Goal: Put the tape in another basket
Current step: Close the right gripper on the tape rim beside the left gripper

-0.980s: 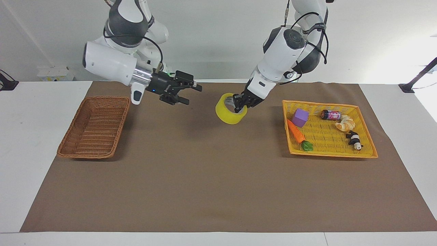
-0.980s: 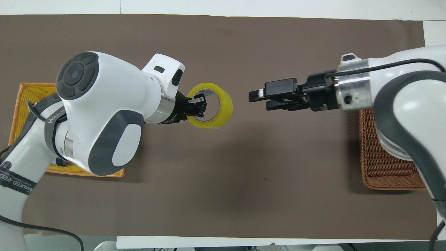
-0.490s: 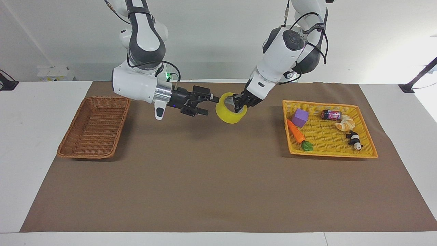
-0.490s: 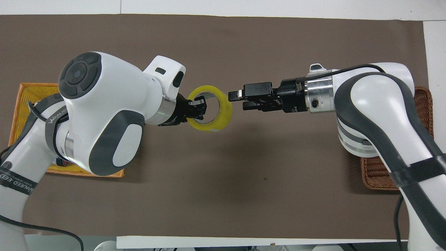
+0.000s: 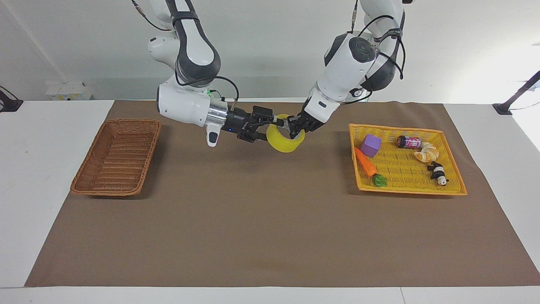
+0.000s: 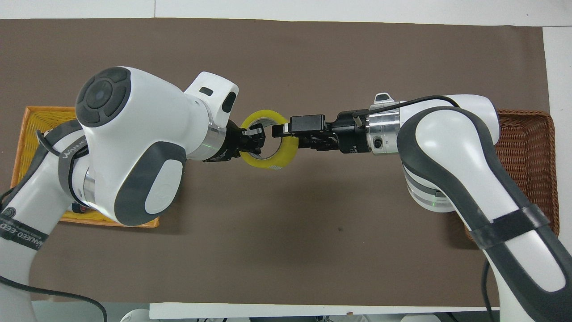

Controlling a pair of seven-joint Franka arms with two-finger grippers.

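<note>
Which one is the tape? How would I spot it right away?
Look over the middle of the brown mat, where the two arms meet. The tape is the see-through yellow ring up in the air between the left pincer and the right pincer, the only ring there.

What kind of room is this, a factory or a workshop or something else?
Probably a robotics lab set up for practice. Two white robot arms share a table under a brown mat; the left gripper holds a yellow roll of packing tape, and toy food fills a flat yellow woven tray across from a brown wicker basket.
</note>
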